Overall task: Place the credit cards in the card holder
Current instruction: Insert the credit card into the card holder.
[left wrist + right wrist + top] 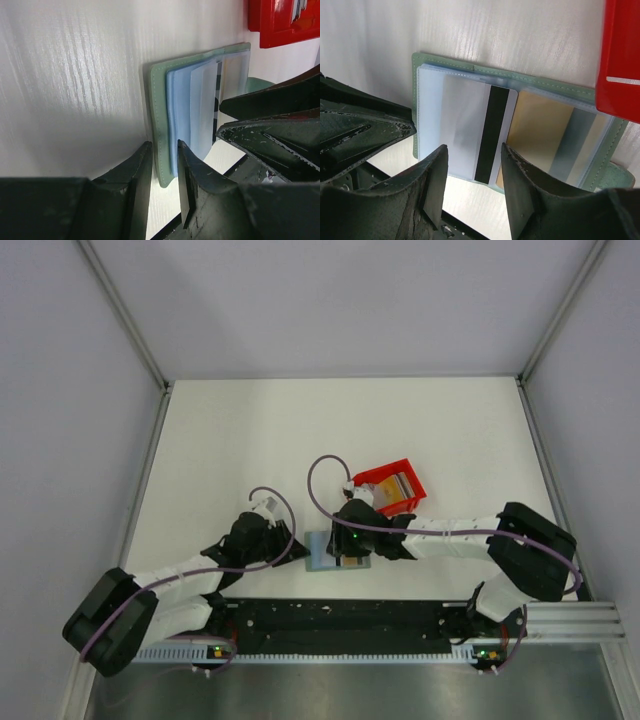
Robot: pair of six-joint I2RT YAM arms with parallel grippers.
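The card holder (320, 552) lies open near the table's front edge, grey-green outside (555, 90) with pale blue pockets (180, 100). A whitish credit card with a black stripe (495, 135) sits in its left pocket, and a tan card (540, 125) in the right one. My right gripper (474, 170) hovers open over the striped card's near end, holding nothing. My left gripper (164, 160) is closing on the holder's left edge, cover and pocket sheets between its fingers. More cards (398, 486) stand in the red bin.
The red plastic bin (385, 475) stands just behind and right of the holder, close to the right arm (450, 535). Both grippers crowd the holder, with the right fingers (270, 130) showing in the left wrist view. A black rail (340, 615) borders the near edge.
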